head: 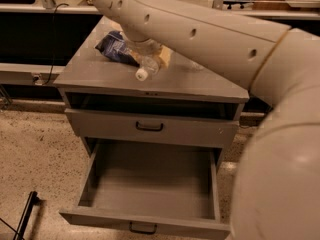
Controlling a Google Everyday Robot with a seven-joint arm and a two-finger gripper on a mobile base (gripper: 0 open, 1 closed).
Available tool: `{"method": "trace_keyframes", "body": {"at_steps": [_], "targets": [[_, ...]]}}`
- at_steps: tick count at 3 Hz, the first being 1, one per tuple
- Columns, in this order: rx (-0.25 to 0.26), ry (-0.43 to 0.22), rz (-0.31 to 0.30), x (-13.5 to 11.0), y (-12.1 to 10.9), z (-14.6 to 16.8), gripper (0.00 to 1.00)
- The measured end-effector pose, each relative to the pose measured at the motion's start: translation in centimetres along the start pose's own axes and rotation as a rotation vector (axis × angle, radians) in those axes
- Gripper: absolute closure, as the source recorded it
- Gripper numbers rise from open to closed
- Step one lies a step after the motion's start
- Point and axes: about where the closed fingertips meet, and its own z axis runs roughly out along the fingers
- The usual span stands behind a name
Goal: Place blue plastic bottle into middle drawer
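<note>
A clear plastic bottle (146, 66) with a white cap is held in my gripper just above the grey cabinet top (100, 71), cap toward the front edge. My arm hides its upper part and its label. My gripper (141, 48) is closed on the bottle, reaching down from under my arm and mostly hidden by it. The middle drawer (150, 184), the wide deep bottom one, is pulled open and empty, with its black handle (142, 228) at the front.
A blue bag (112, 46) lies beside the bottle, with something clear (192, 64) to the right. A shallower drawer with a black handle (149, 127) is shut above the open one. My arm (280, 134) fills the right side.
</note>
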Motion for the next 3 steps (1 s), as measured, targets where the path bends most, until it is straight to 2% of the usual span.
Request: {"method": "trace_keyframes", "body": {"at_steps": [1,2,3], "targets": [[0.094,-0.004,0.046,-1.8,1.9,-4.8,1.00],[0.188,-0.056,0.125,-5.3,5.2,-8.3,1.00],[0.194,-0.089,0.158,-5.9,6.3,-8.4,1.00]]}}
